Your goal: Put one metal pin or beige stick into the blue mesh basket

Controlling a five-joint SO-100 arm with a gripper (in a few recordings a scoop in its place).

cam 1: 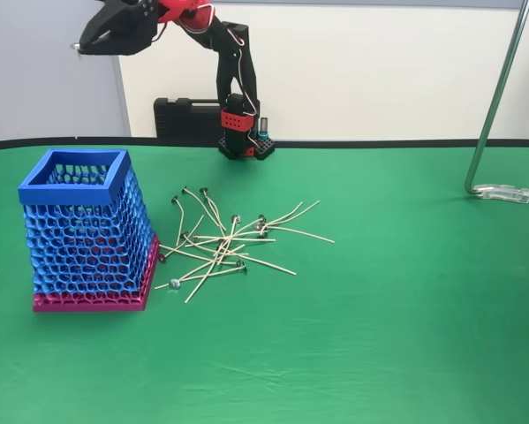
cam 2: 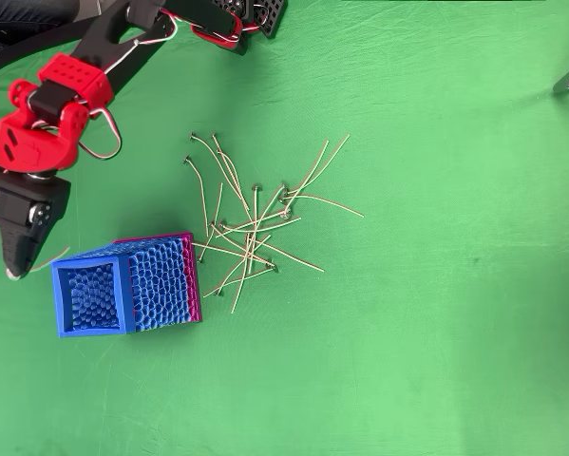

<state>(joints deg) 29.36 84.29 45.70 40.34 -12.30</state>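
The hand [cam 2: 16,269] is raised, above the blue mesh basket [cam 2: 92,296] in the overhead view, clamped on a beige stick [cam 2: 51,260] poking out at its tip. The stick looks light, thin, bendy and slippery; best pinched mid-shaft. The remaining sticks [cam 1: 224,243] lie tangled on the bench [cam 1: 405,336] right of the basket.

Looks like a lab or workshop test bench. Green cloth [cam 1: 405,336] over the table, plain white wall, black tool case [cam 1: 186,117] at the back, metal stand pole [cam 1: 498,97].
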